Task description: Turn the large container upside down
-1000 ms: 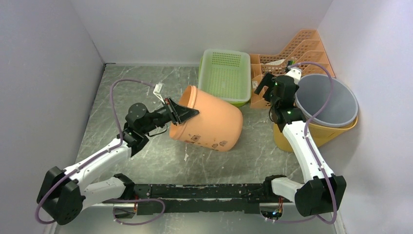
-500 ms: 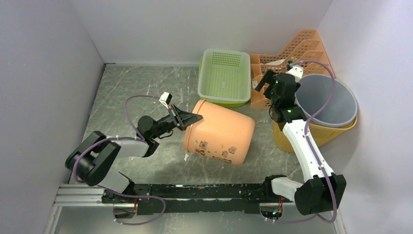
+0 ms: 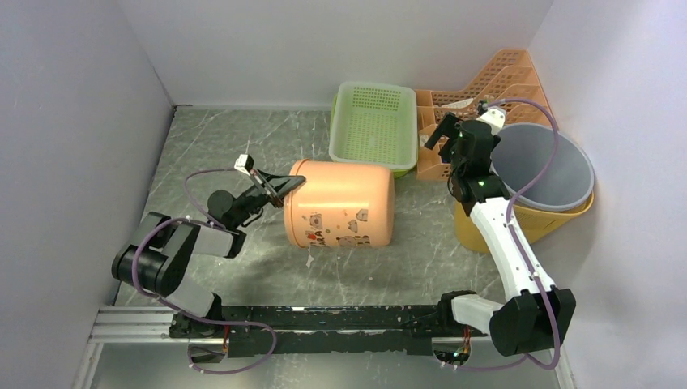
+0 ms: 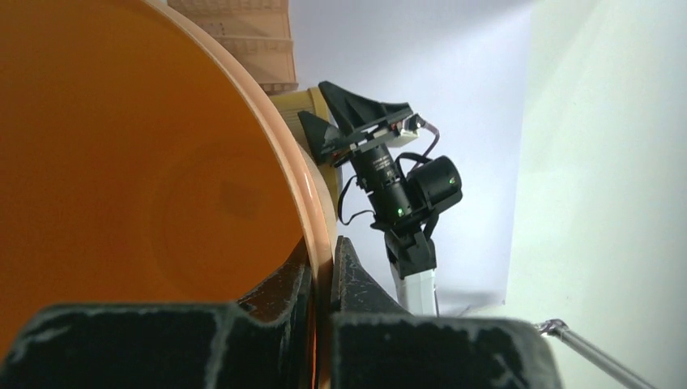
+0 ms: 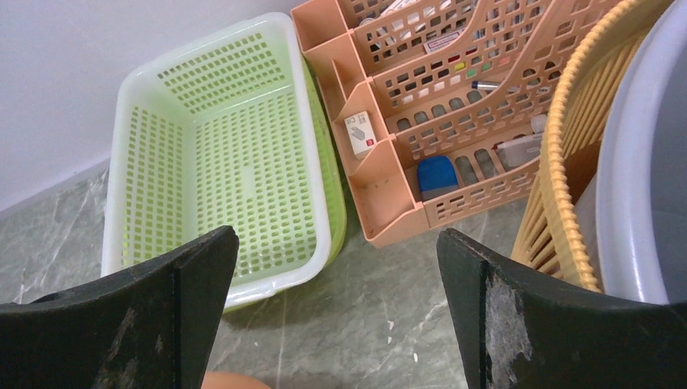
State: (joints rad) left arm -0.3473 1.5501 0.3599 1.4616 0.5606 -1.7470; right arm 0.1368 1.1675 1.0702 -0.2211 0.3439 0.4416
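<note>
The large container (image 3: 344, 207), an orange bucket with stickers on its wall, lies on its side mid-table with its mouth facing left. My left gripper (image 3: 290, 184) is shut on the upper part of its rim. In the left wrist view one finger sits inside the orange container (image 4: 146, 162) and the other outside, my left gripper (image 4: 322, 271) pinching the thin rim. My right gripper (image 3: 440, 132) hangs open above the table between the green basket and the organizer, away from the container. The right wrist view shows nothing between the fingers of the right gripper (image 5: 336, 239).
A green perforated basket (image 3: 374, 126) stands at the back, just behind the container. An orange desk organizer (image 3: 486, 89) sits to its right. A grey tub (image 3: 551, 166) rests in a yellow basket (image 3: 526, 223) at the right wall. Walls close in the left, back and right.
The container has dropped from a raised tilt to lie flat on its side, swinging with the left gripper still on its rim. The left arm has folded low and back. The right arm stayed still.
</note>
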